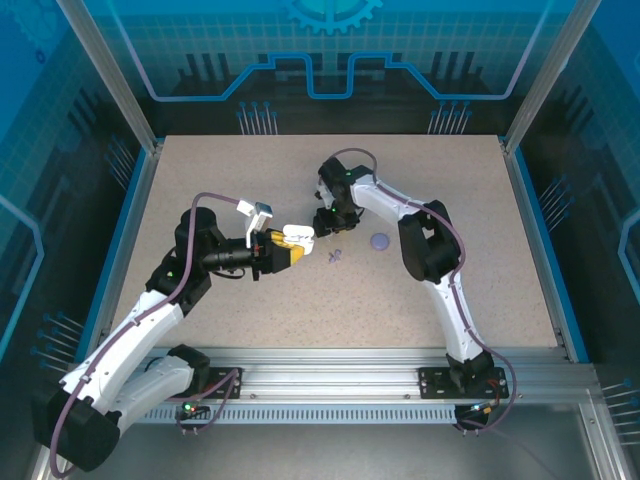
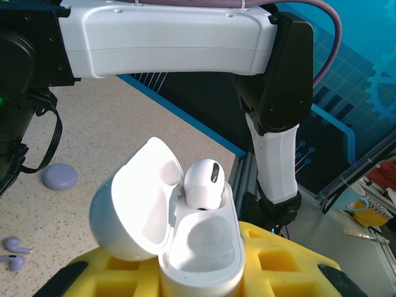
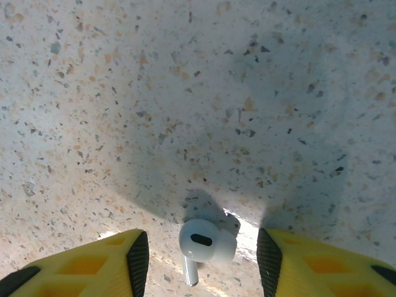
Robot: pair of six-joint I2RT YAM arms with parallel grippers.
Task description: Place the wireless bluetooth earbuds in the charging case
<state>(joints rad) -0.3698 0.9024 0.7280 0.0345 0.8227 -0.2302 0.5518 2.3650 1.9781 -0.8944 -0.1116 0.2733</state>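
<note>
My left gripper (image 1: 283, 247) is shut on the white charging case (image 2: 201, 253), which it holds well above the table. The case's lid (image 2: 133, 204) is swung open to the left. One white earbud (image 2: 203, 182) sits in the far socket; the near socket is empty. A second white earbud (image 3: 207, 242) lies on the table, stem toward me. My right gripper (image 3: 199, 263) hangs open over it, with a finger (image 3: 137, 263) on each side and a gap to both. Two tiny pale-lavender pieces (image 2: 12, 252) lie on the table near my right gripper.
A flat round purple disc (image 1: 380, 241) lies right of the grippers, with the lavender pieces (image 1: 335, 256) between it and the case. The right arm (image 2: 185, 37) reaches in from the right, beside the case. Seen from above, the two grippers (image 1: 328, 222) are close together at mid-table.
</note>
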